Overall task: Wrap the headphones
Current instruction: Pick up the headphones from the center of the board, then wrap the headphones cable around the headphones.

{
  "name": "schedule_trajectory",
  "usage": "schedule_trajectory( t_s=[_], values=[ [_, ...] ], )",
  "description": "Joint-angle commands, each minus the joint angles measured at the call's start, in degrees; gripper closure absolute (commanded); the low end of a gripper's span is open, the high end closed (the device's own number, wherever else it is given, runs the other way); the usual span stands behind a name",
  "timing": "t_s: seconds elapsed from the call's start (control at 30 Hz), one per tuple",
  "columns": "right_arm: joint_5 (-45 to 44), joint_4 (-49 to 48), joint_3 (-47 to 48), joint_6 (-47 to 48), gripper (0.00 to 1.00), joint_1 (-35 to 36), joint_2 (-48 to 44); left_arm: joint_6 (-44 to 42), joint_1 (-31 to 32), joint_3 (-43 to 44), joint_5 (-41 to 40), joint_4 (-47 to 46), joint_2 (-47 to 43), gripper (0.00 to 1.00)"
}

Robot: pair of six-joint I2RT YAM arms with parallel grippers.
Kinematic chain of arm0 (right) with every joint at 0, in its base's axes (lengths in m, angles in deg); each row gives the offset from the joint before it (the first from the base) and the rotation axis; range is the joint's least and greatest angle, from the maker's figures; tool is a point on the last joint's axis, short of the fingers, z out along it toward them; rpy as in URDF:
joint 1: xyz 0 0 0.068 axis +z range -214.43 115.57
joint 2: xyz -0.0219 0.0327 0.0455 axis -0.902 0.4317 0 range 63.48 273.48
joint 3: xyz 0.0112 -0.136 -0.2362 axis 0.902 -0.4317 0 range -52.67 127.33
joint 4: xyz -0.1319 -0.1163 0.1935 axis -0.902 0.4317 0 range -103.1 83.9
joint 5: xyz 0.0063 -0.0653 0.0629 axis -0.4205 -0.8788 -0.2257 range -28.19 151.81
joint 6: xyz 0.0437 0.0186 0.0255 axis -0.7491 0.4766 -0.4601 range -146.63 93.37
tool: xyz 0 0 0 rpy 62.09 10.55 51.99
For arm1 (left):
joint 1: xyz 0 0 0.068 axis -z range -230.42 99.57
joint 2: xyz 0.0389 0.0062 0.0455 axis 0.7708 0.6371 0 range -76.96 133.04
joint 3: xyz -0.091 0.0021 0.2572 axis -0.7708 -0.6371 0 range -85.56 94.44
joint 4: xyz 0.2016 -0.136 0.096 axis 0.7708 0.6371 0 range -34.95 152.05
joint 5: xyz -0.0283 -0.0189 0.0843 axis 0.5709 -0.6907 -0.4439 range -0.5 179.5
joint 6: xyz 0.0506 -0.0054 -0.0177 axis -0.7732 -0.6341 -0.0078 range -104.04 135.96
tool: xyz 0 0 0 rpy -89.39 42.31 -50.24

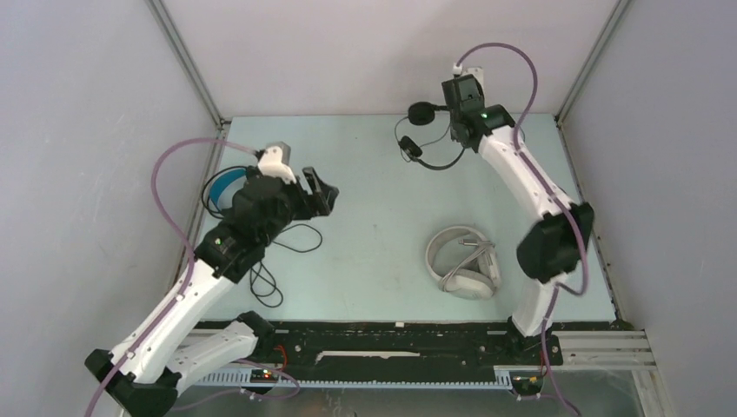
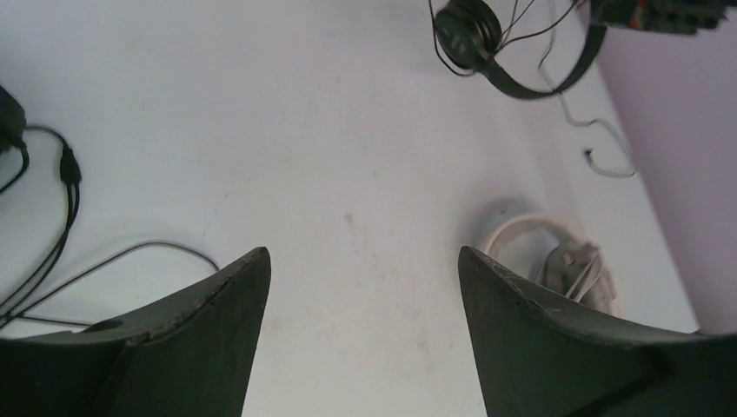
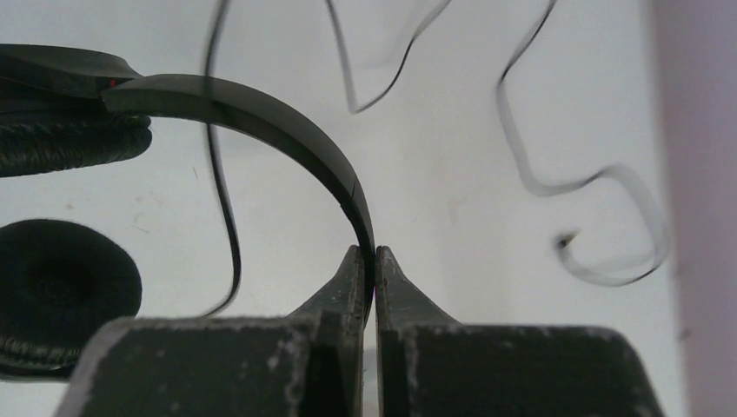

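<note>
My right gripper [image 1: 459, 129] is shut on the thin band of the small black on-ear headset [image 1: 423, 137] at the table's far right; in the right wrist view the band [image 3: 287, 122] runs down between my fingertips [image 3: 374, 254], with an ear pad [image 3: 61, 291] at left and its loose cable [image 3: 600, 217] at right. The white over-ear headset [image 1: 463, 261] lies at the near right with its cable bundled on it; it also shows in the left wrist view [image 2: 556, 252]. The bulky black headset with blue lining [image 1: 228, 187] lies at far left, mostly hidden under my left arm. My left gripper [image 1: 318, 193] is open and empty above bare table.
A loose black cable [image 1: 265, 282] trails from the bulky headset toward the near left edge. Grey walls close in on the table's left, back and right. A black rail [image 1: 391, 343] runs along the near edge.
</note>
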Motion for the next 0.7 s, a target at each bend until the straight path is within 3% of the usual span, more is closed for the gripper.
schedule_trajectory(
  t_s=[0.0,0.13,0.23,0.4,0.53,0.67],
  values=[
    [-4.39,-14.21,-9.10,15.63,1.00,5.95,-12.00,-2.25,-6.79,9.22,12.94,0.16,4.12,0.18],
    [8.03,-23.63,-17.35,22.40,1.00,9.62,-20.46,-5.04,-13.28,15.21,24.95,2.26,8.46,0.15],
    [16.90,-32.75,-26.97,27.85,1.00,12.59,-25.65,-12.33,-14.03,19.88,31.16,5.86,10.53,0.09],
    [26.07,-37.22,-30.98,27.70,1.00,13.55,-28.96,-16.43,-14.04,20.20,35.14,8.52,9.51,0.00],
    [29.27,-38.90,-30.95,26.51,1.00,14.71,-29.16,-18.11,-13.96,20.13,37.06,10.86,9.70,0.01],
    [31.97,-35.87,-30.95,28.34,1.00,16.67,-29.41,-20.59,-13.95,19.33,34.61,6.49,7.83,0.00]
  ],
)
